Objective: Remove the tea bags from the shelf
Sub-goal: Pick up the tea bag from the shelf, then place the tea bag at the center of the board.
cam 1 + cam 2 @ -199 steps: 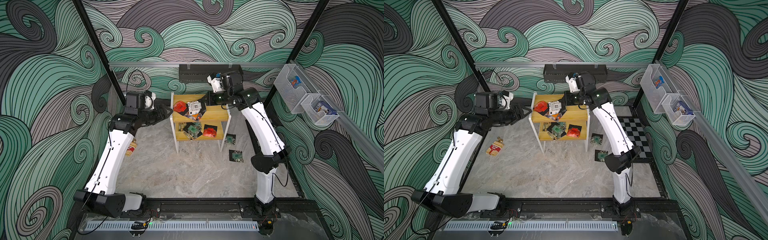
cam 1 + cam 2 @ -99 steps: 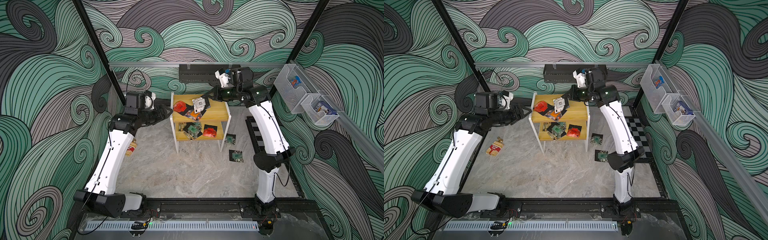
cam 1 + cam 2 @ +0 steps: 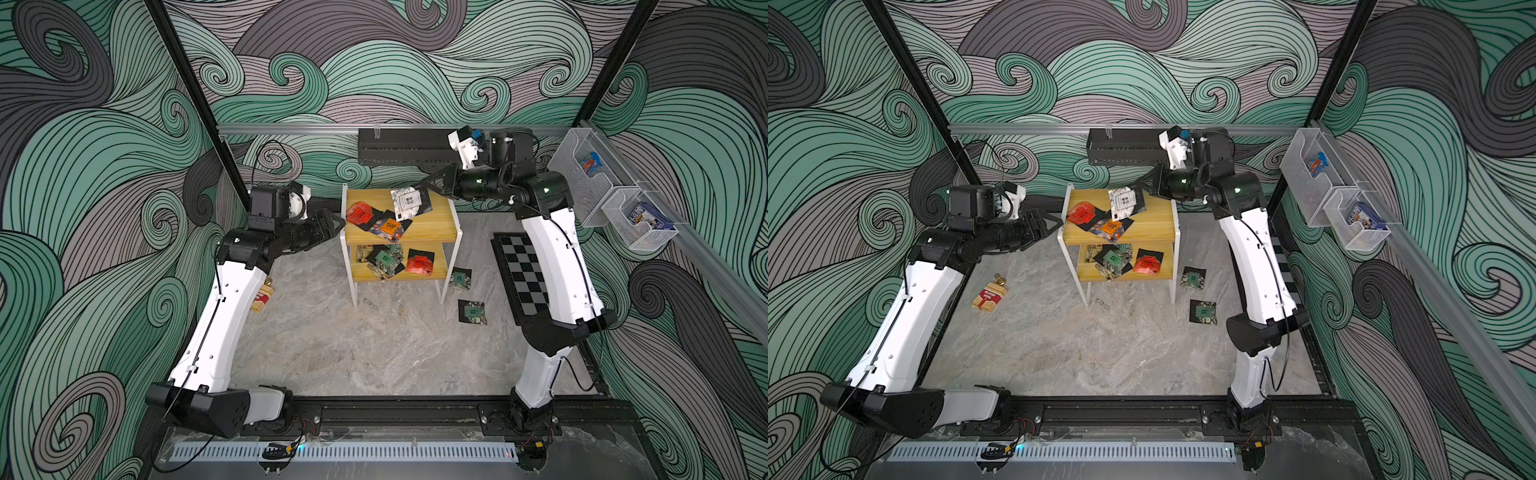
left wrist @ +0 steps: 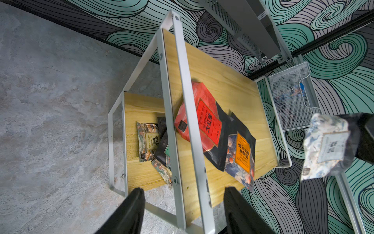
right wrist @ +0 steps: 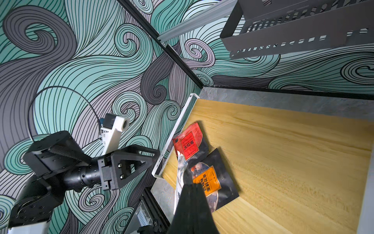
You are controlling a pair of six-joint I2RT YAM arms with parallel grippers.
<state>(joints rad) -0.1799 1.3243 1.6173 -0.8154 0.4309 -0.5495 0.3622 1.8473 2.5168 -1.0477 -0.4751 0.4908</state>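
The right gripper (image 3: 424,192) is clamping a white-labelled tea bag (image 3: 406,202) above the back edge of the shelf (image 3: 436,227); the left gripper (image 3: 338,225) is hovering open and empty at its left edge. Two teal tea bags (image 3: 459,278) are lying on the tabletop; a red tea bag (image 3: 359,212), an orange tea bag (image 3: 390,226) and several lower-board tea bags (image 3: 384,259) are awaiting removal

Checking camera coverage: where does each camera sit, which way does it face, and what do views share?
Top views: high above the arm bases, looking down toward the back wall; both arms, left gripper open beside the shelf, right gripper shut on the white bag.
Left wrist: beside the shelf, facing across its top board; own fingers show.
Right wrist: above the top board, facing the left gripper; own fingers show.
Shared: both wrist views show the red bag and orange bag.
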